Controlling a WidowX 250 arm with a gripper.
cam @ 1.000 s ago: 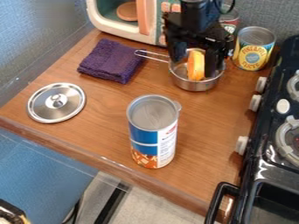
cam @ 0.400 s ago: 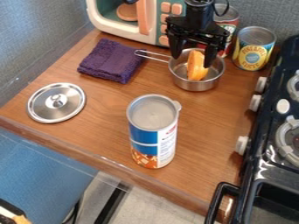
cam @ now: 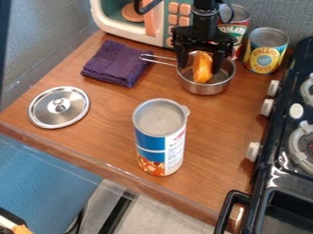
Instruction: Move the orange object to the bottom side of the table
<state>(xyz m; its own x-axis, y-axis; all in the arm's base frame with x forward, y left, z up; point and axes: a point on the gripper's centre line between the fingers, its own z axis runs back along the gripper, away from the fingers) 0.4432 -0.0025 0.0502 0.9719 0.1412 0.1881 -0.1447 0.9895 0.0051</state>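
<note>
And here's the gripper (cam: pixel 199 69), hanging down over the pot (cam: pixel 205 89) near the back of the table (cam: pixel 109 139), the arm coming in from the top. Its fingers stand apart, one on each side of the orange piece (cam: pixel 202 68), and I'd call it open; whether either finger touches the piece, I can't tell. The piece itself sits in the pot, standing on end and leaning a little, well away from the table's bottom side. The pot's wire handle points left, its end right at the edge of the purple cloth (cam: pixel 116 64). Behind the cloth there's the toy microwave (cam: pixel 150 18), and back past the gripper stands the red can (cam: pixel 237 27), with the yellow can (cam: pixel 266 51) just beside it. Over on the left lies the lid (cam: pixel 59 115), flat, knob up. The tall can (cam: pixel 160 141) stands upright, closer to the bottom edge than the pot, out in the middle of the wood. And along the right side runs the black stove (cam: pixel 269 157), white knobs facing the table.
</note>
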